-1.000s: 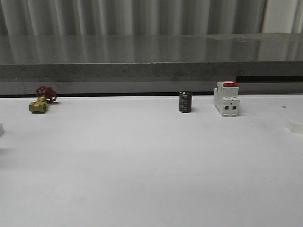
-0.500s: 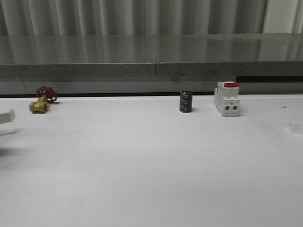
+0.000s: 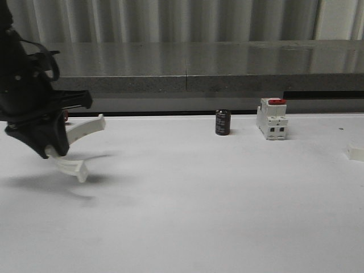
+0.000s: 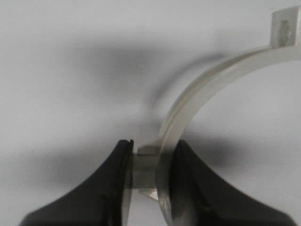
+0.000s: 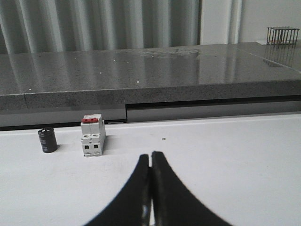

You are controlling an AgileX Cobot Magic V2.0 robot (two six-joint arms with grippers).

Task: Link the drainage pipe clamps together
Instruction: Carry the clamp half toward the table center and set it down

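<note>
In the front view, the left gripper (image 3: 52, 149) is seen above the table's (image 3: 205, 205) left edge, clamped on a white clamp half (image 3: 79, 145) held clear of the surface. A black cylinder (image 3: 222, 122) and a white switch (image 3: 272, 119) stand near the far edge; a small white piece (image 3: 355, 152) lies at the right edge.

In the left wrist view, the fingers (image 4: 101, 188) are shown pinching the half-ring's tab.

In the right wrist view, the right gripper (image 5: 150, 188) is closed on nothing, its fingertips touching.
</note>
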